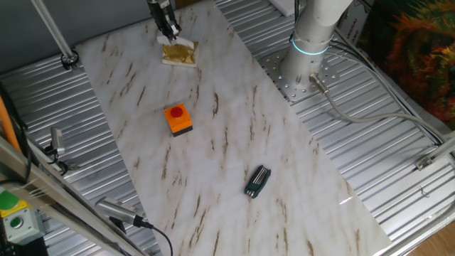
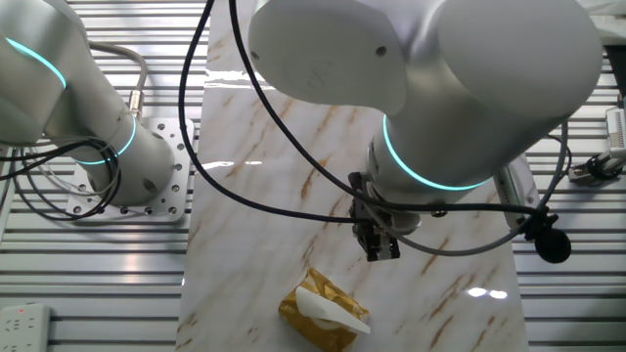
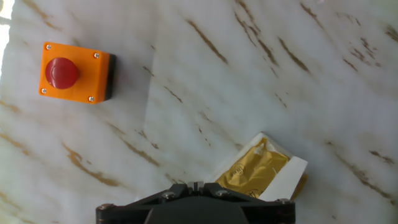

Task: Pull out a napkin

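Observation:
The tan-gold napkin pack (image 1: 178, 54) lies on its white base at the far end of the marble board. It also shows in the other fixed view (image 2: 318, 318) and in the hand view (image 3: 255, 169). A white flap (image 2: 331, 311) lies along its top edge; I cannot tell whether this is a napkin. No loose napkin shows. My gripper (image 1: 170, 30) hovers just above and beside the pack, apart from it. Its fingers meet in the hand view (image 3: 195, 184), shut on nothing. It also shows in the other fixed view (image 2: 380, 249).
An orange box with a red button (image 1: 178, 119) stands mid-board, also in the hand view (image 3: 74, 73). A small black tool (image 1: 257, 180) lies nearer the front. The robot base (image 1: 309, 53) stands right of the board, with ribbed metal table around it.

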`<state>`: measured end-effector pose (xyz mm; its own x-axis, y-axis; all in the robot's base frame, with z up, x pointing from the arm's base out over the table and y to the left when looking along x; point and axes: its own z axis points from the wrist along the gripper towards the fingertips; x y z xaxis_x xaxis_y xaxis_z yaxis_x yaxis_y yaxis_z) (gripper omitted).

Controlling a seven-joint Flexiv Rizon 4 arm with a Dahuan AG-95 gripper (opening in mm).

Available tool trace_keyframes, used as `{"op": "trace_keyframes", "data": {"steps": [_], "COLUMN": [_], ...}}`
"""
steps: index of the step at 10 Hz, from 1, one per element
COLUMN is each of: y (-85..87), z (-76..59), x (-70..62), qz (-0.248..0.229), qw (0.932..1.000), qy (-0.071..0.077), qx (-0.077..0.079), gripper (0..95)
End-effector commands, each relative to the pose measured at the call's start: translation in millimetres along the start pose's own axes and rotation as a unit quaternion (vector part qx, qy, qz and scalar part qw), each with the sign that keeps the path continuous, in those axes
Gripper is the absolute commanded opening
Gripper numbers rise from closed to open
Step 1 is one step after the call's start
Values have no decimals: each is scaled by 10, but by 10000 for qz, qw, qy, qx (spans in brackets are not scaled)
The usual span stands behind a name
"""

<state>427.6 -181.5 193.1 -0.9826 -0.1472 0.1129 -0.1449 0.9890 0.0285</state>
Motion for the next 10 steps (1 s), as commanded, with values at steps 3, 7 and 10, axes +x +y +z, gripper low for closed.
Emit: {"op": "trace_keyframes", "data": {"steps": [3, 7, 10], "y": [1, 1, 1], "z": [3, 3, 3], "x": [-5, -5, -5], "qz": [7, -3, 498], "qw": [10000, 9998, 9987], "qy": [-19, -107, -77], "qx": [3, -183, -115], "gripper": [0, 0, 0]}}
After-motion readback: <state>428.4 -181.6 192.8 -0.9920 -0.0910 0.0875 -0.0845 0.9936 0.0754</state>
